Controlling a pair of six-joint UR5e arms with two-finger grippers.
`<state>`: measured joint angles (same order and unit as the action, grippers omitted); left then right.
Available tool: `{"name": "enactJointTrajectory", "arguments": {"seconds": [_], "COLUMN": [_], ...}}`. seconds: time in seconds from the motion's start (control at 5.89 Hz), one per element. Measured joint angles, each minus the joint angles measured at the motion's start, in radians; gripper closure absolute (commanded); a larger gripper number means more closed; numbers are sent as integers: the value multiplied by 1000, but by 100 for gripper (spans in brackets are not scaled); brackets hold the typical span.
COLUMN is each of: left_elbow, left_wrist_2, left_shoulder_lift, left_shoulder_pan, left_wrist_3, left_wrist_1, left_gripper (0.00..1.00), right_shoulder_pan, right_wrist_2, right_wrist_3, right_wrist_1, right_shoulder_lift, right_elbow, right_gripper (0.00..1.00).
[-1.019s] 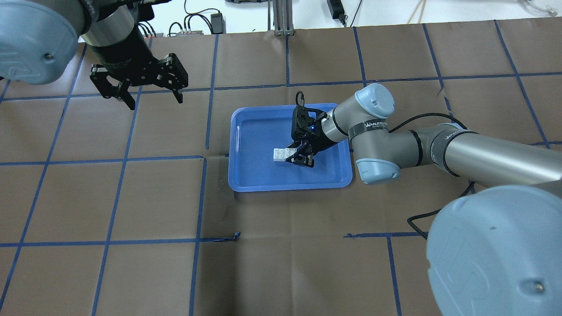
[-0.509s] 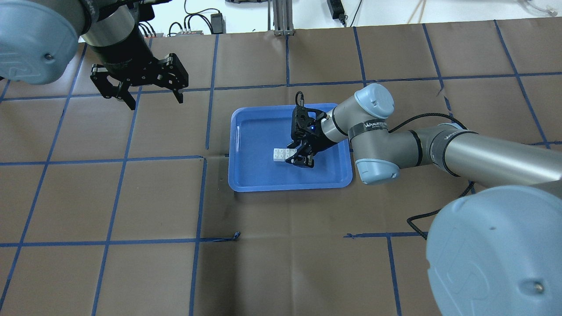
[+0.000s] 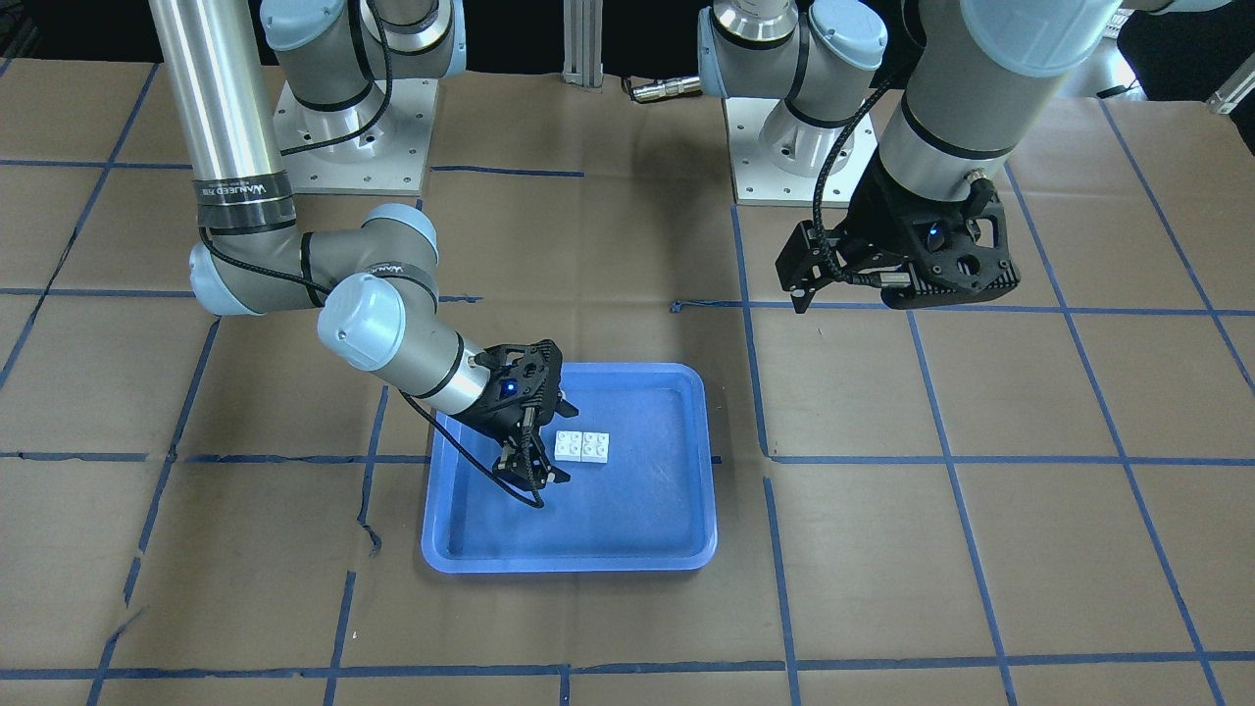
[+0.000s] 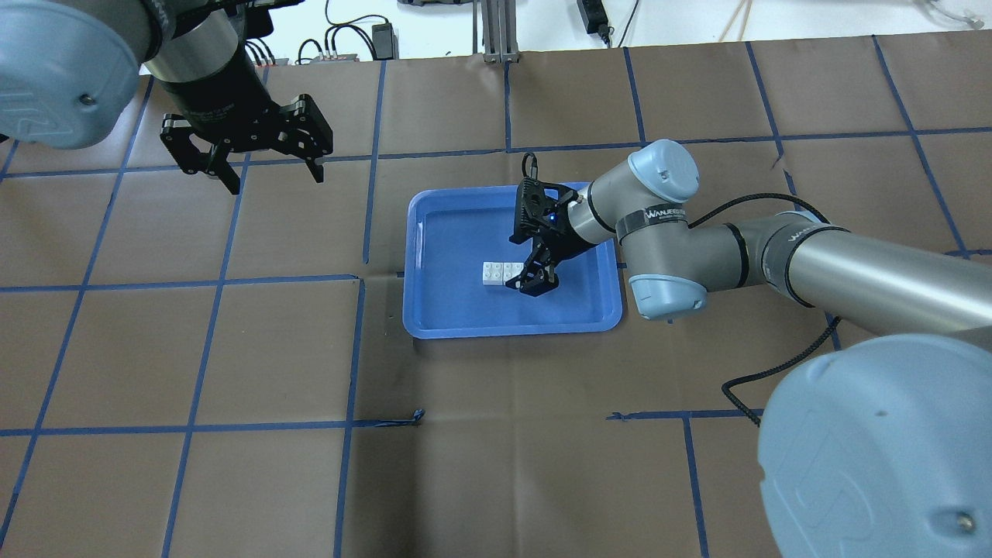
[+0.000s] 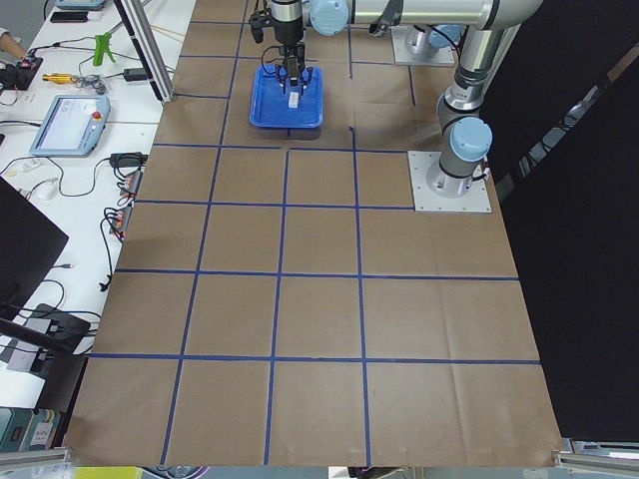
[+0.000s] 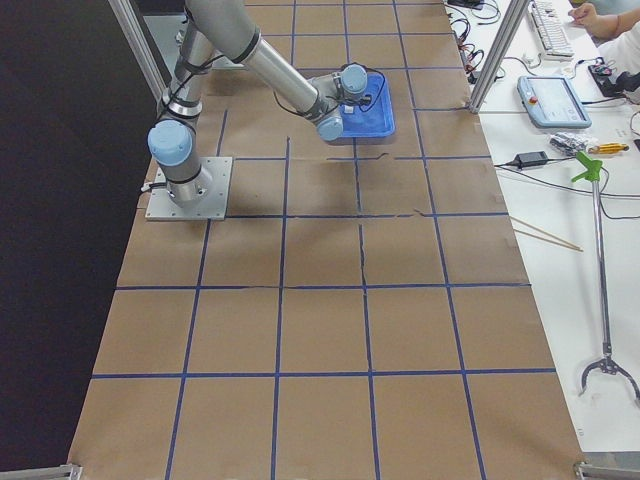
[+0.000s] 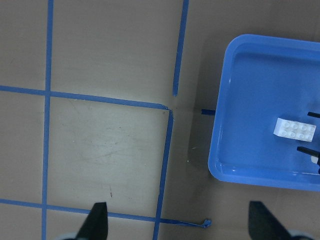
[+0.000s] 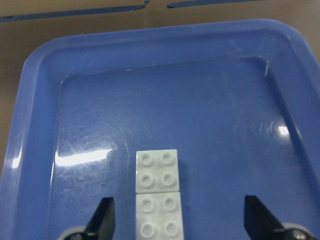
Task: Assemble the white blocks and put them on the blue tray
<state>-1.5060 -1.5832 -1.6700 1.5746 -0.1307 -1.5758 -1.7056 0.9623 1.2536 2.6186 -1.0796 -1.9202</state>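
White blocks (image 8: 157, 192), touching side by side in blue tray (image 8: 40, 125): likely light, rigid, slick; pinch flat sides. Right hand (image 4: 533, 280) open at their end; left hand (image 4: 275, 178) open, upper left.

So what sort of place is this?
Probably a robotics lab: two robot arms bolted to a table taped into blue squares, and a side bench with a control tablet and cables.

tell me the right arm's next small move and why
Probably lift the right gripper straight up, clear of the tray. Its fingers stand open, wide of the blocks, which lie flat on the tray floor, end to end and touching, so nothing seems left to hold.
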Motion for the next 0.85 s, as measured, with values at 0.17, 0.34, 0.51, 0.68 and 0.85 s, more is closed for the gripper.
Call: {"name": "enactJointTrajectory", "arguments": {"seconds": [0.17, 0.34, 0.51, 0.68, 0.85], "left_elbow": [1, 1, 1, 1, 1], "left_wrist_2": [0, 0, 1, 1, 0], "left_shoulder_lift": [-2, -4, -5, -7, -8], "left_shoulder_pan": [0, 1, 1, 1, 1], "left_wrist_3": [0, 0, -1, -3, -4], "left_wrist_1": [0, -1, -1, 0, 0], "left_gripper": [1, 1, 1, 1, 1], "right_shoulder_pan": [8, 27, 54, 85, 122], "right_wrist_2": [9, 38, 106, 189, 277], "right_wrist_3": [-37, -56, -69, -106, -195], "right_wrist_1": [-55, -182, -368, -558, -707], "right_shoulder_lift": [-37, -87, -156, -216, -254], "right_elbow": [37, 78, 126, 177, 235], "right_gripper": [0, 0, 0, 0, 0]}}
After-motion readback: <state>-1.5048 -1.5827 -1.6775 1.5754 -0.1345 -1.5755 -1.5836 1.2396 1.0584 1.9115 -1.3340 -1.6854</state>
